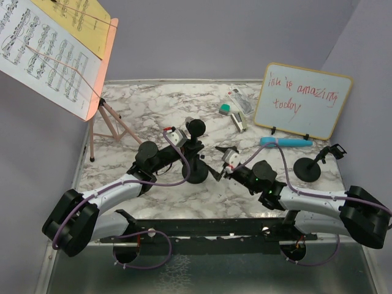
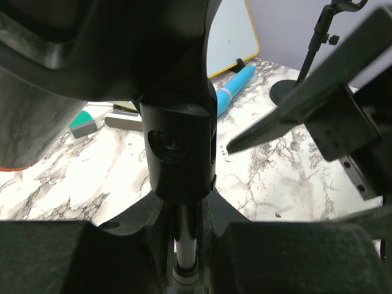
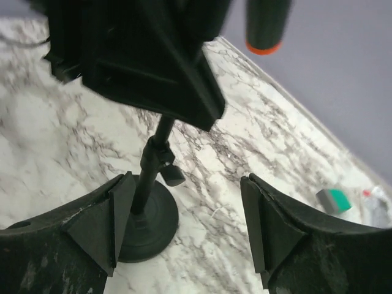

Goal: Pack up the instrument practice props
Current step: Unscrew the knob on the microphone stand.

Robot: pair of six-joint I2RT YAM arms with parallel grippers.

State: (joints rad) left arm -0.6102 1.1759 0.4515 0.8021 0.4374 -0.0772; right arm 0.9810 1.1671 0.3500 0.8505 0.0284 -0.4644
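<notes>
One gripped mic pole (image 1: 195,174), whiteboard (image 1: 303,101), blue microphone (image 1: 285,141) beyond

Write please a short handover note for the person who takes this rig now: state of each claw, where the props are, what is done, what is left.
Left claw: around the middle pole, just under the black mic; whether it grips is unclear.
Right claw: open, the same pole beside one finger.
Blue mic: lying in front of the whiteboard.
Second pole: standing at the right, without a mic.
Rack with pages: standing at the far left.
Done: nothing looks packed yet.
Left: all props.
</notes>
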